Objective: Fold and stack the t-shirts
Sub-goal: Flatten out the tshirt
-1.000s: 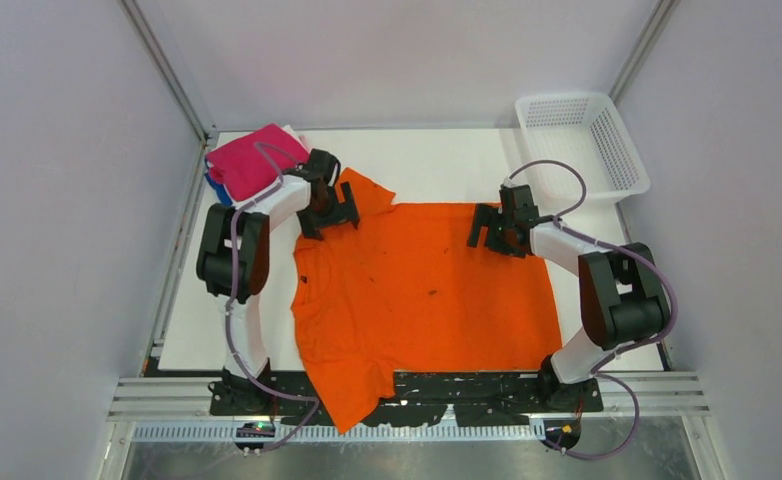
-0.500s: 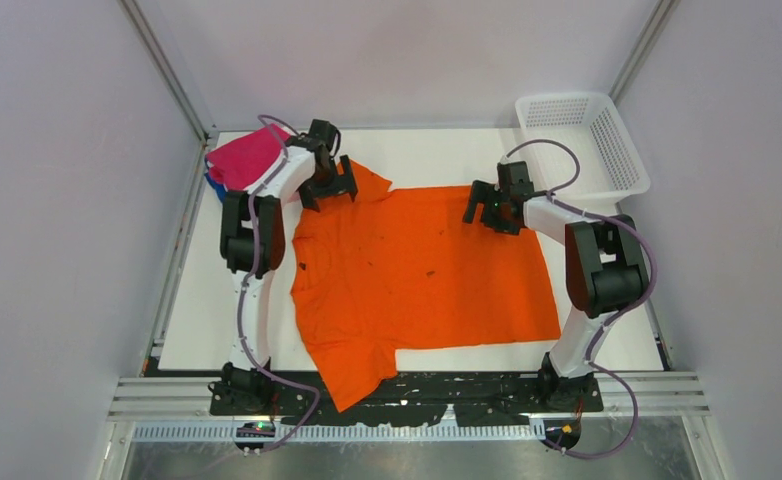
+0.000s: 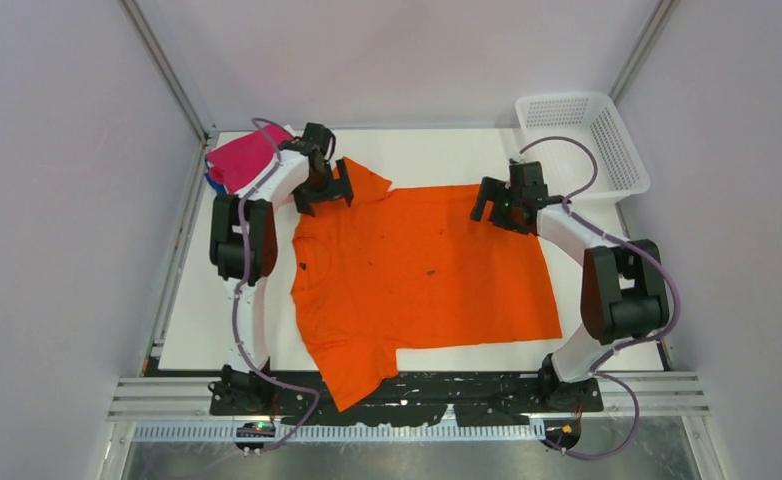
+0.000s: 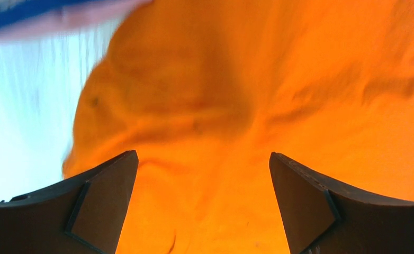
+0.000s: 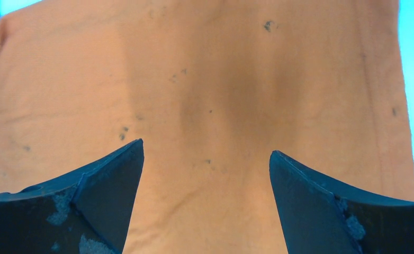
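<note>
Seen from my remote console: at the ten o'clock corner of the bench [image 3: 437, 160], a pile of folded t-shirts [image 3: 242, 158], magenta on top with blue peeking out beneath, marks the work done. Just beside it at eleven, my left claw [image 3: 325, 195] hovers over the far sleeve of the orange t-shirt [image 3: 417, 280], fingers spread wide and gripping nothing. The shirt lies flat across the middle, collar toward nine and hem toward three, its near sleeve spilling over the bench edge at seven. At one o'clock my right claw [image 3: 497, 210], likewise spread and empty, sits above the shirt's far hem corner. A white mesh basket [image 3: 579, 140] stands at two. My read: the orange shirt is laid out but unfolded, so folding and stacking it remain.
</note>
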Controlling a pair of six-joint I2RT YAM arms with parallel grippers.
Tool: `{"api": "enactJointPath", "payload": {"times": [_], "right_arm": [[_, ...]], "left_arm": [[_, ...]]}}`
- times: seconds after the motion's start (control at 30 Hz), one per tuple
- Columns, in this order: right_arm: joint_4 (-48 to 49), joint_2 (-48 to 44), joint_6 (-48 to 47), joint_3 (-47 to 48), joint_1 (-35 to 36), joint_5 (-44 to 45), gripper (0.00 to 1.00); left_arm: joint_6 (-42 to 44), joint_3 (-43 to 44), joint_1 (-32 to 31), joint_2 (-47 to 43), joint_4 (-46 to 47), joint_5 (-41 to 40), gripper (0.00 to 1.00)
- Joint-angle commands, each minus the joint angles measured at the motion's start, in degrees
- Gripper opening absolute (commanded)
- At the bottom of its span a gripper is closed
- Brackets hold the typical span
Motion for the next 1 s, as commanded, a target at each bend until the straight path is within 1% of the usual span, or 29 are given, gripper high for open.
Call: {"api": "enactJointPath", "payload": {"times": [0.0, 0.07, 0.17, 0.27, 0.3, 0.7, 0.77, 0.97], "right_arm": [[3.26, -9.01, 0.11, -7.04, -0.09, -2.21, 0.96], [4.83, -11.13, 0.75, -10.64, 0.47, -4.18, 0.95], [5.24, -11.54, 1.43, -13.60, 0.93, -5.77, 0.95], [5.79, -12.01, 1.93, -16.34, 1.00, -5.92, 0.95], [5.79, -12.11, 2.10, -16.64, 1.06, -5.59, 0.95], [4.64, -9.07, 3.13, -16.97, -0.09, -3.91, 0.95], [4.60, -8.48, 3.03, -16.63, -0.60, -4.07, 0.95], [4.55, -5.99, 2.67, -14.91, -1.96, -4.79, 0.95]], "left_arm": [[-0.15, -11.40, -1.47, -14.21, 5.83, 1.10, 1.00], [-1.52, -19.47, -2.71, -18.70, 10.08, 4.67, 1.00], [-3.90, -29.79, -4.26, -23.82, 14.67, 6.51, 1.00], [-5.67, -35.59, -5.07, -25.38, 18.49, 8.41, 1.00], [-6.22, -35.49, -5.09, -24.44, 18.55, 8.56, 1.00], [-5.60, -17.68, -4.80, -8.07, 9.12, 10.11, 1.00], [-5.32, -13.93, -4.39, -5.36, 5.86, 10.91, 1.00], [-4.31, -5.20, -3.56, -1.31, 2.12, 9.86, 1.00]]}}
